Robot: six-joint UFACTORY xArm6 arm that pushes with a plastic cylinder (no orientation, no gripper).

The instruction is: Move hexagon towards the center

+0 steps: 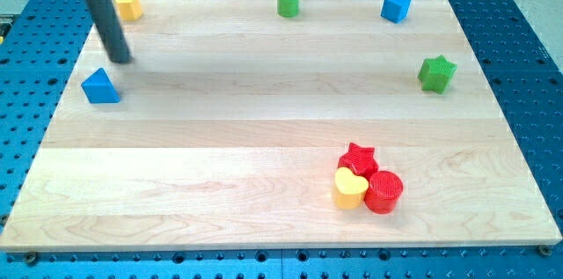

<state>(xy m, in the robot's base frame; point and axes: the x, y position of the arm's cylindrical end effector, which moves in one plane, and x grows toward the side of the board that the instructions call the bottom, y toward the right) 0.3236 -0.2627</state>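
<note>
The yellow hexagon sits at the board's top left corner. My tip rests on the board just below the hexagon, apart from it, and just above the blue triangle. The dark rod slants up from the tip to the view's top left.
A green cylinder and a blue cube stand along the top edge. A green star is at the right. A red star, a yellow heart and a red cylinder cluster at the lower right of the wooden board.
</note>
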